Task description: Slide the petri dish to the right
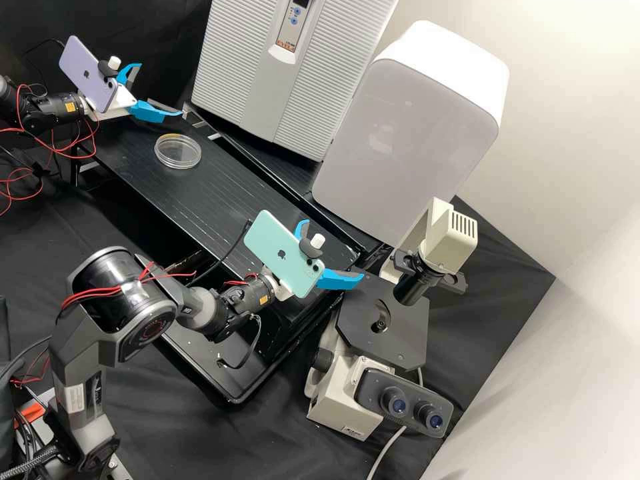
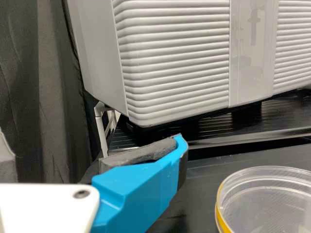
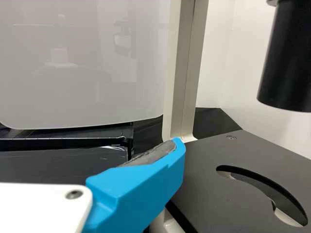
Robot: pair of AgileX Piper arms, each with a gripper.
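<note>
A clear round petri dish (image 1: 178, 151) lies flat on the far left part of the black ribbed platform (image 1: 227, 200). My left gripper (image 1: 160, 89) hovers just behind and left of the dish, open, with nothing between its blue fingers (image 2: 146, 189); the dish rim (image 2: 267, 199) sits close beside its lower finger. My right gripper (image 1: 335, 248) hangs open and holds nothing at the platform's near right end. Its lower finger (image 3: 141, 184) lies at the edge of the black microscope stage (image 3: 233, 179), far from the dish.
A ribbed white instrument (image 1: 287, 60) stands behind the dish. A large white box (image 1: 413, 127) stands at the platform's right end. A microscope (image 1: 387, 347) sits beyond the right gripper. Bare platform stretches between the dish and the right gripper. Red cables (image 1: 27, 133) hang at the left.
</note>
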